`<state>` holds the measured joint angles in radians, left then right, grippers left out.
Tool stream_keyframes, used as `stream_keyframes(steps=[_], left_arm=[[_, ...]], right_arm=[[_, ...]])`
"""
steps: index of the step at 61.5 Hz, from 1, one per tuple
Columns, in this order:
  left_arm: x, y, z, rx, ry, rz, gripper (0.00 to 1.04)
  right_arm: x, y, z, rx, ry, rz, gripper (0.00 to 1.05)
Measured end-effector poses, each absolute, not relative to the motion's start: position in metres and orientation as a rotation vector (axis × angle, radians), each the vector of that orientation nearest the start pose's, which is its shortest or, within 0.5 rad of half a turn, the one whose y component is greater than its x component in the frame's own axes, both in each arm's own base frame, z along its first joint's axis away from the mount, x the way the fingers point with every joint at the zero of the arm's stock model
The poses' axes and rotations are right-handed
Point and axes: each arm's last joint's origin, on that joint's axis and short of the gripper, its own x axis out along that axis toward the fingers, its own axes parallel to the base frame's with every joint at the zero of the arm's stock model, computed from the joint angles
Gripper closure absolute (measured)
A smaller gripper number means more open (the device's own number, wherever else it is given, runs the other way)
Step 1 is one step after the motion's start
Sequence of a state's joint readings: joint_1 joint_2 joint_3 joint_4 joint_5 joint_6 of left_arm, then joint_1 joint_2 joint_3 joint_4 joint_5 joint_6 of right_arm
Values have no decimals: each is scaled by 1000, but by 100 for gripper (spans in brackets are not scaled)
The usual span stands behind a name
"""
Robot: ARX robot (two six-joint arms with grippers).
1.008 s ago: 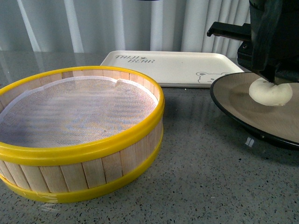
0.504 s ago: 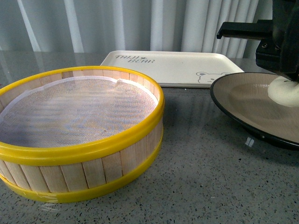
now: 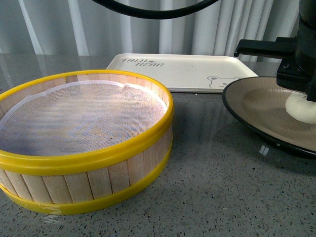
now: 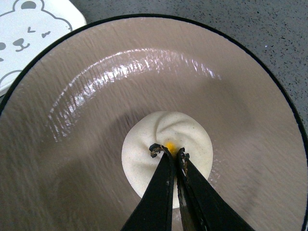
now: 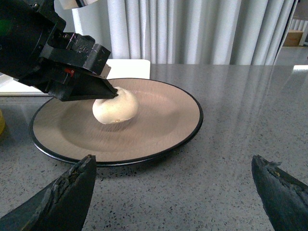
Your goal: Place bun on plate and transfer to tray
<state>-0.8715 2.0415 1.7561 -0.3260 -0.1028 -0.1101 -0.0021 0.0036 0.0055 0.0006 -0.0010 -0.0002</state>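
Observation:
The white bun point(image 3: 301, 107) is held just above the tan inside of the black-rimmed plate point(image 3: 256, 106) at the right. My left gripper point(image 4: 168, 150) is shut on the bun's pleated top point(image 4: 167, 147); the right wrist view shows it point(image 5: 113, 92) on the bun point(image 5: 115, 108) over the plate point(image 5: 163, 120). My right gripper point(image 5: 173, 166) is open and empty, low over the counter just in front of the plate. The cream tray point(image 3: 182, 69) with bear drawing lies behind the plate, and its corner point(image 4: 29, 33) shows beside the plate point(image 4: 96, 86).
A wide yellow-rimmed wooden steamer basket point(image 3: 84, 148) with a white mesh liner stands at the front left on the grey speckled counter. White curtains hang behind. A black cable point(image 3: 158, 10) arcs across the top.
My left gripper has carried the bun to the right and lower over the plate; the bun is now held just above the plate's surface near the view's right edge.

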Motion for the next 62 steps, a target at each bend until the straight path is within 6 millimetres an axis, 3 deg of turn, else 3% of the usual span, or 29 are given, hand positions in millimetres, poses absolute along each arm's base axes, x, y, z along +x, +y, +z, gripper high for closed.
stream_keyframes(steps=[13,40,44,51,56,62], left_arm=[[305,-362,265,209,595,-692,101],[308,-359,268,197,593,-698,37],[310,-353,279,179,566,-692,22],[311,-339,303,141,497,-670,6],[309,-322,323,114,430,-639,7],[298,-277,352,77,325,-551,7]], right_arm=[[98,0,165,0,-2,-1,9],[98,0,165,0,-2,-1,9],[98,0,165,0,-2,-1,9],[98,0,165,0,-2,-1,9],[98,0,165,0,-2,-1,9],[98,0,165,0,-2,-1,9]])
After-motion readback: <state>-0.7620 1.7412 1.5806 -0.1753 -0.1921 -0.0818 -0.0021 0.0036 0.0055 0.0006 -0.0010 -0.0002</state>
